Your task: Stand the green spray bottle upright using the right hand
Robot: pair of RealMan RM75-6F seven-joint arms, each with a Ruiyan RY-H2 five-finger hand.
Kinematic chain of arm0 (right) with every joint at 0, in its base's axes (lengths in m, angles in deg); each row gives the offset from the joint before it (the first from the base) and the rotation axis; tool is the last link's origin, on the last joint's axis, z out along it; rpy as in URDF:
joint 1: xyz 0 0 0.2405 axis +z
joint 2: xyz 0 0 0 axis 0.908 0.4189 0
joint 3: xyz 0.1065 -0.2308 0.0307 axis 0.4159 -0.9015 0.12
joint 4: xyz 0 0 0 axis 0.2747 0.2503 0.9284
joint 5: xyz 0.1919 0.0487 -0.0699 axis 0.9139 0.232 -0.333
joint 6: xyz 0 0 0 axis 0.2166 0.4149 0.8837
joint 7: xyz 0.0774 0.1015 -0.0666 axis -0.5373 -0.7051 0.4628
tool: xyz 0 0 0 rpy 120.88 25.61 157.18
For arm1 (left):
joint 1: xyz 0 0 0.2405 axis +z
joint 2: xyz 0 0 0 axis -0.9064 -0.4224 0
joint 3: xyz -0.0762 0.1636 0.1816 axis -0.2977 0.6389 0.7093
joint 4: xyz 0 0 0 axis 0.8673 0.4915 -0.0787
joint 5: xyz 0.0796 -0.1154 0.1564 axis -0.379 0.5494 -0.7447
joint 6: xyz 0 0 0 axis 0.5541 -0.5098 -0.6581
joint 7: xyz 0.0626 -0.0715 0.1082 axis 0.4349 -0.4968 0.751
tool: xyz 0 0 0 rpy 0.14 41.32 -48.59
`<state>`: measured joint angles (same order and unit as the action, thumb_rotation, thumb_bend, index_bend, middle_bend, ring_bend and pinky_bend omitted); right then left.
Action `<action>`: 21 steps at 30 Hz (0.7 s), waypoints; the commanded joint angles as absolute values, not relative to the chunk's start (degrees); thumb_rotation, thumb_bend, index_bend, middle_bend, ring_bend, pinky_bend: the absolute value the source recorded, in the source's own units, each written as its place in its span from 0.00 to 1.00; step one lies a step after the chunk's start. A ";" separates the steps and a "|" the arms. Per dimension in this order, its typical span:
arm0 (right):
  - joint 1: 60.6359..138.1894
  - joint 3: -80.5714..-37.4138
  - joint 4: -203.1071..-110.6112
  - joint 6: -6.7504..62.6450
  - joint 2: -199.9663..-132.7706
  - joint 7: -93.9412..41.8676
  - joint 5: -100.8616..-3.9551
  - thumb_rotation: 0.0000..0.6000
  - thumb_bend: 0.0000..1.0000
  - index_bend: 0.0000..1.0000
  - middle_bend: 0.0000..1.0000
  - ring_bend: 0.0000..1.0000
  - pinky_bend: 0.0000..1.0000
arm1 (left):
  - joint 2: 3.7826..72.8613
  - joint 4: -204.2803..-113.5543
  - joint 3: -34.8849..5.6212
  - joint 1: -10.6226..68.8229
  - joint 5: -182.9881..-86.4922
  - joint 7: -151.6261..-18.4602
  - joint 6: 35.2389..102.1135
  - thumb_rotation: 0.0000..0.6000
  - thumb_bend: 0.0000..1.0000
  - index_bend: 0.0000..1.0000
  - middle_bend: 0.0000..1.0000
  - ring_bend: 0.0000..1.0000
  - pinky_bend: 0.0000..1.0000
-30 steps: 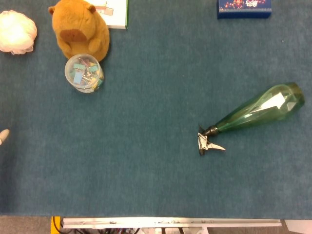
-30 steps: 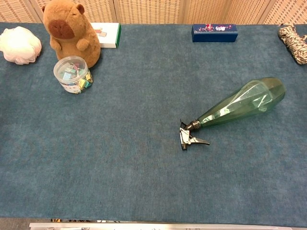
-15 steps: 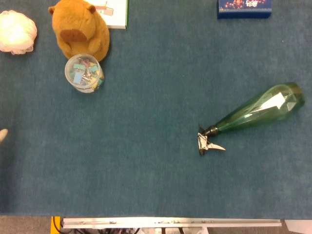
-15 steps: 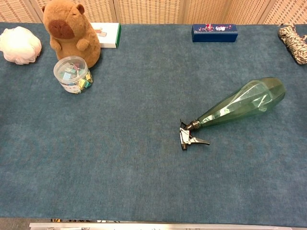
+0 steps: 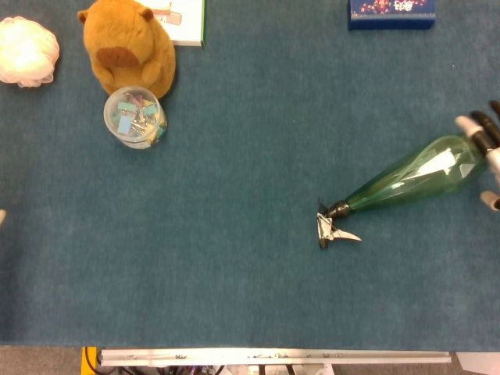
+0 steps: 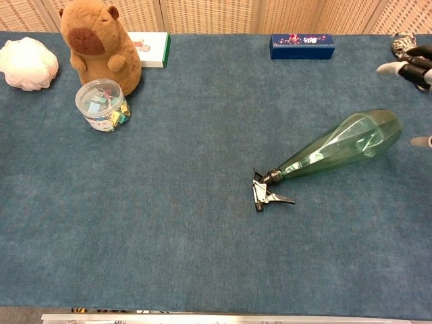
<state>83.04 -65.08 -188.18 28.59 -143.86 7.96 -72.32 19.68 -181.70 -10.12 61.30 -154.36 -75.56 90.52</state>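
Note:
The green spray bottle (image 5: pixel 414 176) (image 6: pixel 341 148) lies on its side on the blue table cloth. Its wide base points right and its black trigger head (image 5: pixel 332 229) points left. My right hand (image 5: pixel 483 134) (image 6: pixel 412 66) reaches in from the right edge with fingers (image 5: pixel 469 125) and thumb (image 5: pixel 491 201) spread on either side of the bottle's base, holding nothing. Whether it touches the bottle is unclear. Only a pale tip of my left hand (image 5: pixel 1 217) shows at the left edge of the head view.
A brown plush capybara (image 5: pixel 129 47), a clear jar of clips (image 5: pixel 134 117) and a white pouf (image 5: pixel 27 51) stand at the far left. A white and green box (image 5: pixel 183 19) and a blue box (image 5: pixel 391 13) lie along the back. A rope coil (image 6: pixel 403 42) sits behind my right hand.
My right hand has come into view from the right edge and now brackets the bottle's base. The bottle has not moved. The left fingertip has slid slightly further out of view.

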 commanded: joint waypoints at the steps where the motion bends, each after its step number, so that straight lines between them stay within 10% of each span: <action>1: 87.75 -64.38 -192.49 22.82 -143.72 17.01 -66.20 1.00 0.00 0.14 0.18 0.04 0.25 | 19.25 -182.33 -10.37 61.47 -153.36 -74.82 90.38 1.00 0.00 0.44 0.46 0.30 0.34; 21: 99.02 -67.72 -190.84 15.34 -152.07 31.62 -50.14 1.00 0.00 0.14 0.18 0.04 0.22 | 17.64 -184.21 -11.03 61.65 -150.72 -73.98 89.68 1.00 0.00 0.46 0.46 0.30 0.34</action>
<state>98.34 -67.22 -191.41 15.77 -151.44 31.04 -50.90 17.65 -184.20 -11.03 61.65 -150.74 -74.00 89.70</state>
